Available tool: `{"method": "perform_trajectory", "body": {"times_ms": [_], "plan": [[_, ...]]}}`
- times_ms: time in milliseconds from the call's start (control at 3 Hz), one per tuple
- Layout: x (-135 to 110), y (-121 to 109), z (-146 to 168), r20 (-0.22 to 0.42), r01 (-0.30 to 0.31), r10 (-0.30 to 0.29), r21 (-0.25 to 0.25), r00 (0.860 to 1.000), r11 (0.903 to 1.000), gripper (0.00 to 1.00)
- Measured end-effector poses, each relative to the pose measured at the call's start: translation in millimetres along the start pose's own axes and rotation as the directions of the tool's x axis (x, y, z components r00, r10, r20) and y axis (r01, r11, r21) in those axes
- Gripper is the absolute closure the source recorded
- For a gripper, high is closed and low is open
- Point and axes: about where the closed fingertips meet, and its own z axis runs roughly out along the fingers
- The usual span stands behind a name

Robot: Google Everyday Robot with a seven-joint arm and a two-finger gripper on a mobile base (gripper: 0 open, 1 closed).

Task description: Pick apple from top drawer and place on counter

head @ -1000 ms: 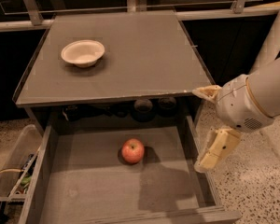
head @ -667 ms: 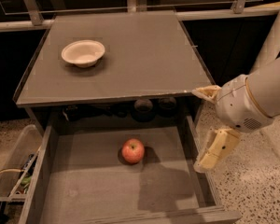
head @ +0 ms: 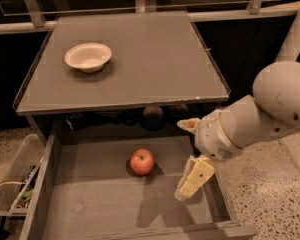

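The red apple [head: 142,161] with yellowish patches lies on the bare bottom of the open top drawer [head: 97,204], near its middle back. My gripper [head: 188,155] hangs over the drawer's right side, to the right of the apple and apart from it. It is open and empty, with one pale fingertip [head: 188,124] near the counter's front edge and the other finger [head: 195,178] lower down. The counter [head: 150,59] is the grey-brown tabletop above the drawer.
A shallow cream-white bowl [head: 88,57] stands on the counter's left part. A clear plastic bin of clutter [head: 12,184] sits left of the drawer. Speckled floor [head: 270,199] lies to the right. A railing [head: 150,4] runs behind the counter.
My gripper has moved left and a little down, from beside the drawer's right wall to over the drawer, closer to the apple. The apple has not moved.
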Motion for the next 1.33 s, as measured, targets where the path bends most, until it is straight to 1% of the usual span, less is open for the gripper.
{"method": "perform_trajectory", "body": {"times_ms": [333,667,1000,1333], "plan": [[11.1,-1.5,49.2,0.047,-0.040,0.041,-0.021,0.998,0.9990,0.00],[25.5,-10.6,94.7,0.085,-0.089,0.089,-0.004,0.992,0.9961,0.00],[25.4,-10.6,94.7,0.085,-0.089,0.089,-0.004,0.992,0.9961,0.00],[23.4,-18.4,98.9,0.108,-0.054,0.051,0.029,0.993,0.9981,0.00]]}}
